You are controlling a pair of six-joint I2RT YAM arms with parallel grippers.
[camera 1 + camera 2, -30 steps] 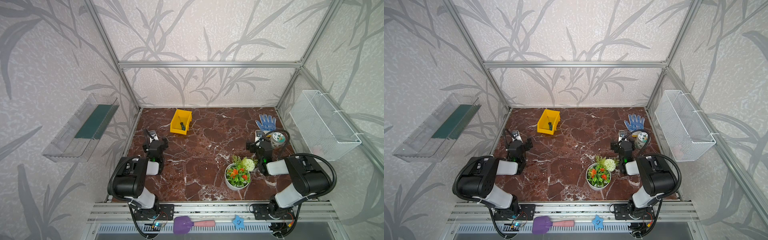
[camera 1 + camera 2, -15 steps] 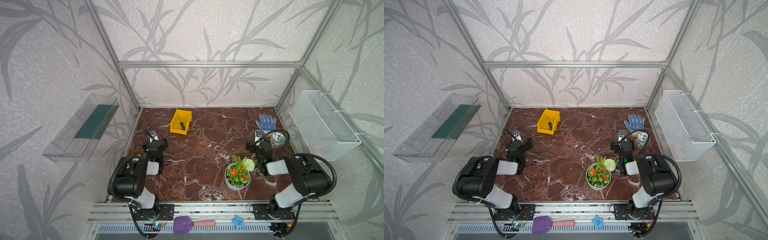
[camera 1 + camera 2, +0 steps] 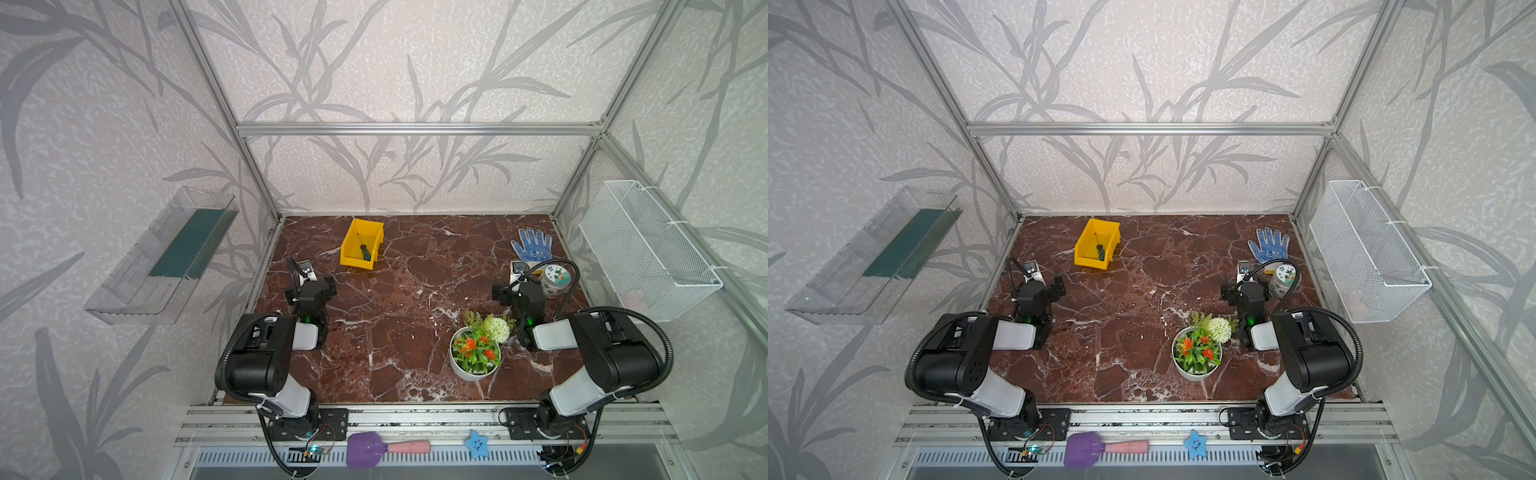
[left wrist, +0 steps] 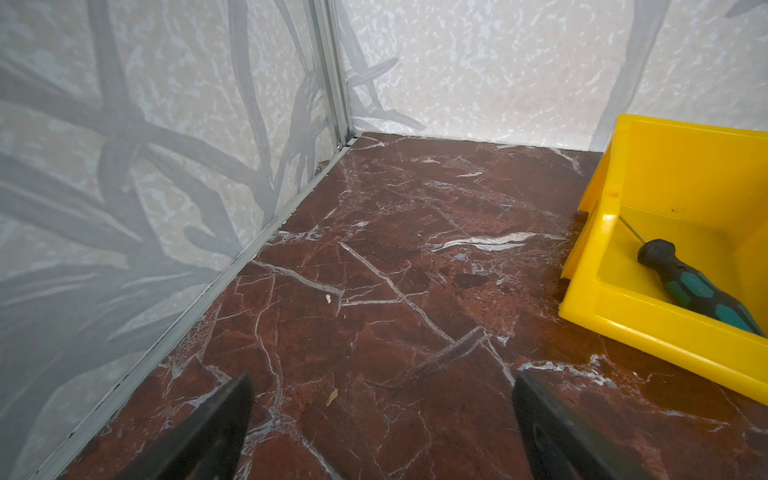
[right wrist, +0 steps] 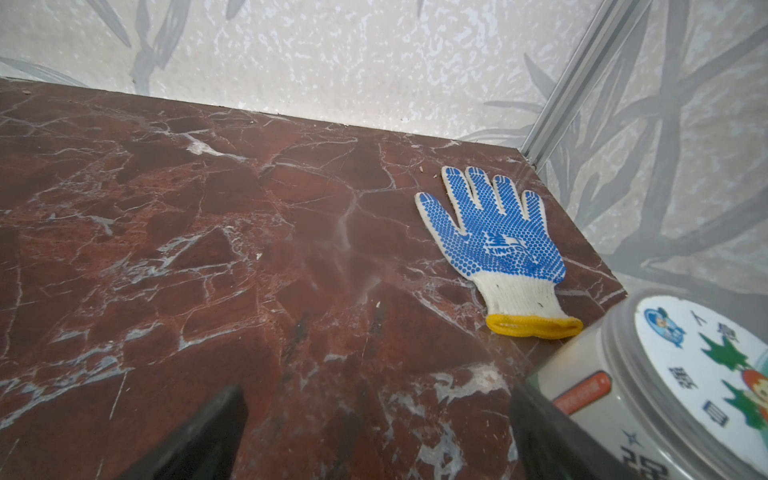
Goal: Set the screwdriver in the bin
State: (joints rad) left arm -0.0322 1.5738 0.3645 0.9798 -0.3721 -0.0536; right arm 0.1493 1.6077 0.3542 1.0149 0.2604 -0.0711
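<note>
JOB DONE, BY THE LOOK OF IT: The screwdriver (image 3: 365,252) lies inside the bin (image 3: 354,262) at 11 o'clock on the table (image 3: 415,291). In both top views its dark handle sits near the low front lip and its thin shaft points toward the back wall. The left wrist view agrees: the tool is on the bin floor, all of it within the walls as far as that view shows, with nothing propped on the rim.

The left gripper (image 4: 382,384) sits at 9 o'clock, apart from the bin. Its jaws are spread wide over bare marble and hold nothing. The right gripper (image 5: 376,395) sits at 3 o'clock, its jaws also wide and empty. A jar (image 5: 681,395) stands just beside one of its fingers, outside the gap, and a glove (image 5: 494,237) lies flat toward 1 o'clock. A plant (image 3: 476,353) stands at 5 o'clock, well away from the bin.

Judged from this moment, the placement is finished and the release has been made. No step of the task appears to be left, since both arms are drawn in low near their bases and neither is reaching for anything.
</note>
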